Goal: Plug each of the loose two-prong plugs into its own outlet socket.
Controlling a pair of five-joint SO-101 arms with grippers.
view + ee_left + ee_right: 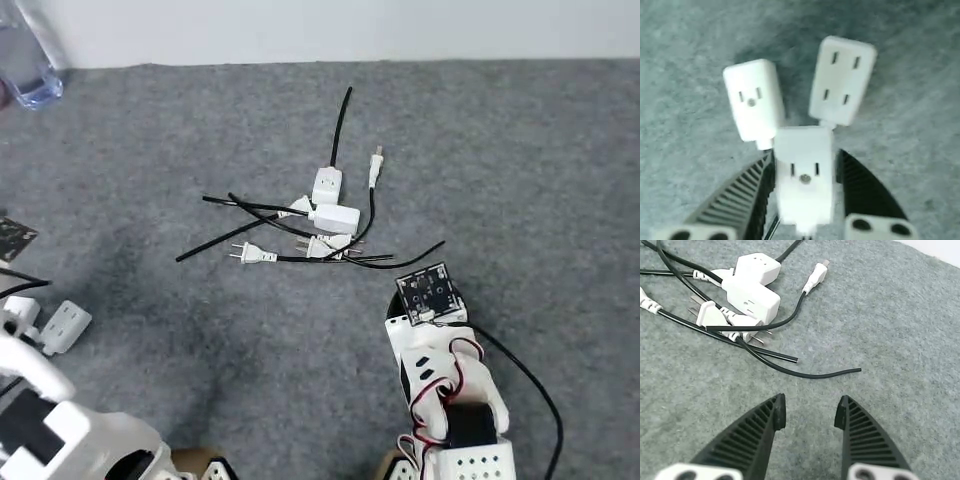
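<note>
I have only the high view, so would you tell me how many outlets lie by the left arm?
Observer: Three. The near outlet lies at the left gripper; a second outlet and a four-slot outlet lie just beyond it.
Operator: Thank you. Is the right gripper open?
Observer: Yes, the right gripper is open over bare carpet, short of the plugs.
</note>
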